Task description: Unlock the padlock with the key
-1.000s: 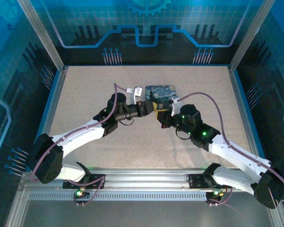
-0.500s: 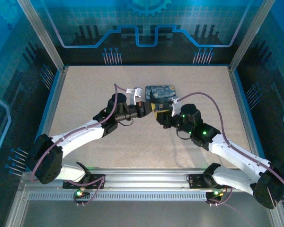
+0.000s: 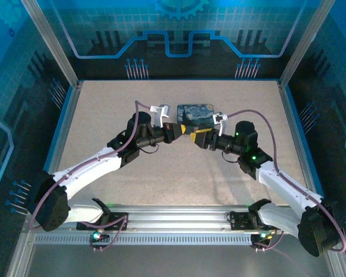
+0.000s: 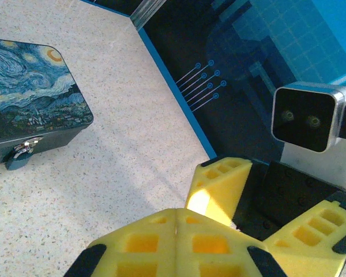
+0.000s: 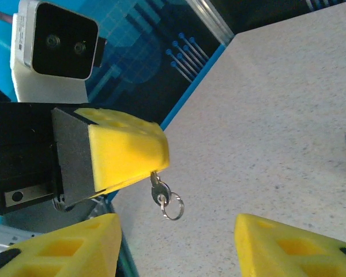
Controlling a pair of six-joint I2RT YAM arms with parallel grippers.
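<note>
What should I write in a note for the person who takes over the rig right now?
The left gripper has its fingers shut on the key, whose ring hangs below.
The right gripper is open, holds nothing and faces the left one.
The padlock hangs on the front latch of the tin on the table, apart from both grippers.
Done: key in hand.
Left to do: bring key to padlock, insert, turn.
</note>
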